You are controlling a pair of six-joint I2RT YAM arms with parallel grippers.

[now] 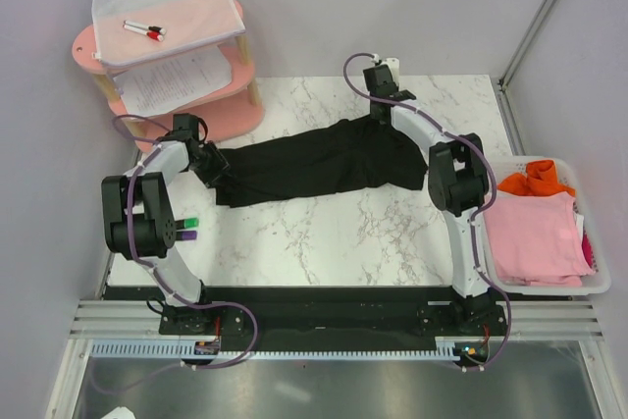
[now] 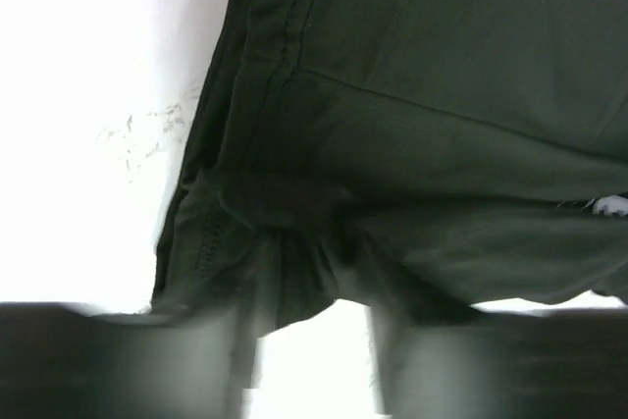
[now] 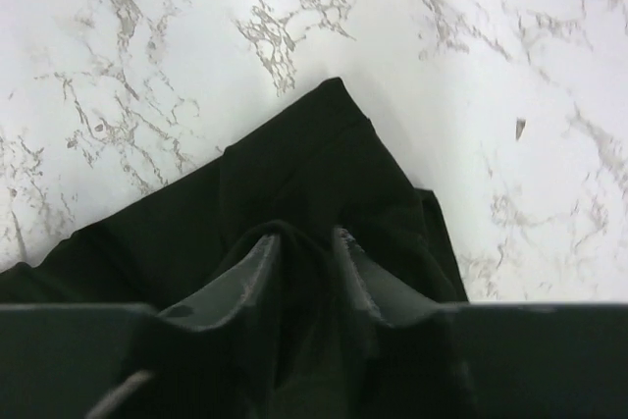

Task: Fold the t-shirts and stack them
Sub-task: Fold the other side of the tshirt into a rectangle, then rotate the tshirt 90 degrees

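The black t-shirt [image 1: 314, 164] lies stretched in a long band across the back of the marble table. My left gripper [image 1: 212, 168] is open at its left end; in the left wrist view the cloth [image 2: 422, 95] bunches into gathers at my left gripper [image 2: 309, 306]. My right gripper [image 1: 380, 117] is partly open at the shirt's far right edge; in the right wrist view a fold of the black cloth [image 3: 294, 174] sits loose between my right gripper's open fingers. A pink t-shirt [image 1: 535, 233] and an orange one [image 1: 538, 179] lie in the basket at right.
A white basket [image 1: 549, 288] stands off the table's right edge. A pink tiered shelf [image 1: 226, 120] at the back left holds printed paper sheets [image 1: 177, 80] and a clear pouch with markers [image 1: 147, 28]. White walls close the back and sides.
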